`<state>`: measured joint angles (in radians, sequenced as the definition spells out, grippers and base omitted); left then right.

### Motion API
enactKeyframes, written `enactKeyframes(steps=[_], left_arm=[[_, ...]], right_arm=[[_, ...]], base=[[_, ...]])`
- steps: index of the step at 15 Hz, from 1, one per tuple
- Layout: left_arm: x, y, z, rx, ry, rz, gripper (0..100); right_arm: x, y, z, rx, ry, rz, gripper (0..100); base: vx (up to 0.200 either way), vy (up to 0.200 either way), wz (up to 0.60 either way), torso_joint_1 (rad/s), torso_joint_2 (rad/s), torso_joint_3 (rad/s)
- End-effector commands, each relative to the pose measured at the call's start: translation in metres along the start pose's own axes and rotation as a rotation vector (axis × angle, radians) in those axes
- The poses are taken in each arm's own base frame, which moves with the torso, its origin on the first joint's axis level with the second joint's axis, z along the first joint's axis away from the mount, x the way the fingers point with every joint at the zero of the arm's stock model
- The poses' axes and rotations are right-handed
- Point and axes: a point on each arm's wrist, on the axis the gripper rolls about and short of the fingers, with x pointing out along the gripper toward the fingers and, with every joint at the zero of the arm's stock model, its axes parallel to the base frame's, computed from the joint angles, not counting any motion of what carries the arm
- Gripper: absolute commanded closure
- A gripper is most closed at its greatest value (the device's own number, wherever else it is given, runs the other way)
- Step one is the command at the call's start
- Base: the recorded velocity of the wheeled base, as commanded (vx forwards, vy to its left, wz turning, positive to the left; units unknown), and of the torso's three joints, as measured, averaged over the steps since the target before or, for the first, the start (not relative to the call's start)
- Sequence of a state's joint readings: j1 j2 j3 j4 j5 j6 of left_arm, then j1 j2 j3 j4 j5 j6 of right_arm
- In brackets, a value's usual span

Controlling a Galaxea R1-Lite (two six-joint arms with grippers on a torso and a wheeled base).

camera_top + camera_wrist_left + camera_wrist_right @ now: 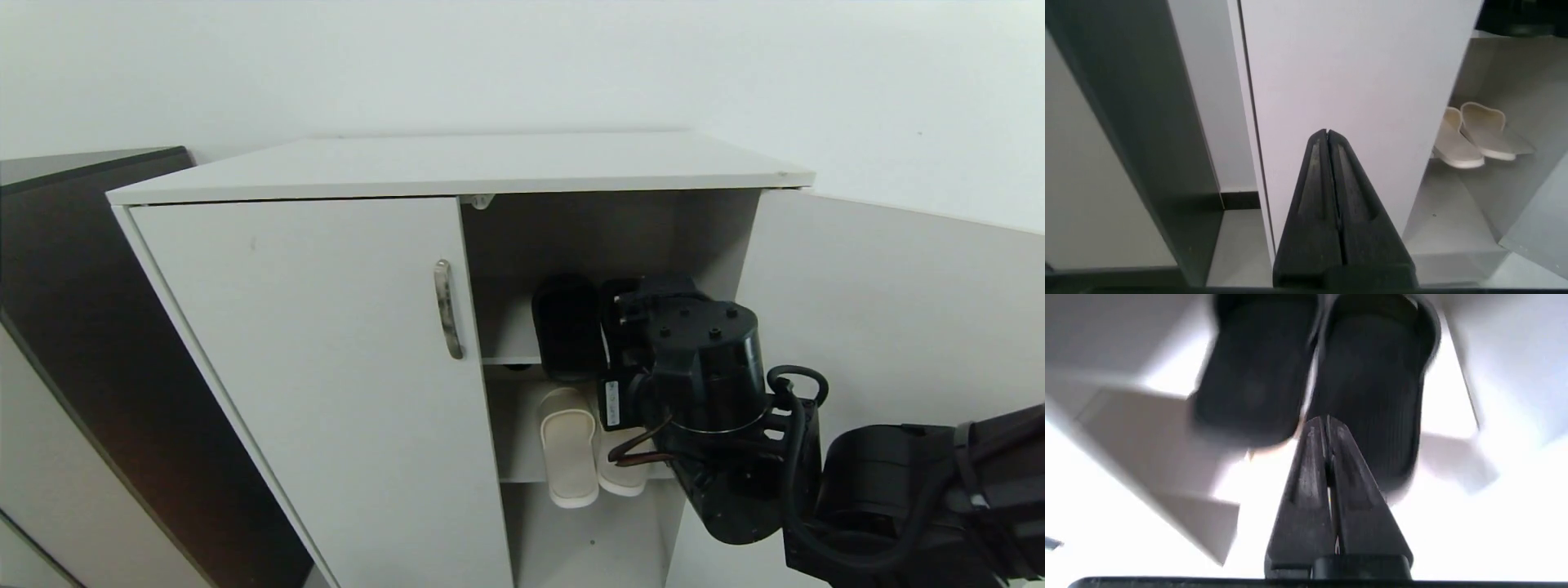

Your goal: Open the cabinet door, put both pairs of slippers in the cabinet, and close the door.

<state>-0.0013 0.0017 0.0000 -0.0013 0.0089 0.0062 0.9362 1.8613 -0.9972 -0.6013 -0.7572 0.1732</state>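
Black slippers (567, 339): 2, one pair, side by side on the upper shelf (508, 349) inside the cabinet (457, 167), heels past the shelf's front edge; the right-hand one is partly hidden by the right arm in the head view. Cream slippers (569, 445): 2, one pair, side by side on the lower shelf (520, 461) directly beneath, heels likewise overhanging. Cabinet doors: 2; left door (326, 384) shut, carrying 1 upright metal handle (445, 310); right door (882, 310) swung wide open. Right gripper (1327, 425): fingers together, empty, just in front of the black pair. Left gripper (1327, 135): fingers together, empty, facing the shut left door, the cream pair off to one side. Dark panel (82, 269): 1, beside the cabinet's left flank.
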Motion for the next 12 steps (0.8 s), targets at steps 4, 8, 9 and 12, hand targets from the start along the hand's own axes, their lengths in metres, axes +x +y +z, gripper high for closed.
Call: enactKeyframes(steps=[4, 8, 9, 12], left_arm=[[0.0, 0.0, 0.0, 0.0, 0.0, 0.0, 100], [0.0, 0.0, 0.0, 0.0, 0.0, 0.0, 100], [0.0, 0.0, 0.0, 0.0, 0.0, 0.0, 100], [0.0, 0.0, 0.0, 0.0, 0.0, 0.002, 100]], right_arm=[[0.002, 0.0012, -0.0033, -0.007, 0.008, 0.001, 100], [0.0021, 0.001, -0.0053, -0.009, 0.012, 0.0, 100], [0.0019, 0.0008, -0.0048, -0.008, 0.011, 0.0, 100], [0.0016, 0.0002, -0.0069, -0.014, 0.017, -0.001, 100]], base=[[-0.2, 0.0, 0.0, 0.001, 0.0, 0.001], [-0.2, 0.0, 0.0, 0.001, 0.0, 0.004], [-0.2, 0.0, 0.0, -0.002, 0.0, -0.002], [-0.2, 0.0, 0.0, 0.002, 0.0, 0.002]])
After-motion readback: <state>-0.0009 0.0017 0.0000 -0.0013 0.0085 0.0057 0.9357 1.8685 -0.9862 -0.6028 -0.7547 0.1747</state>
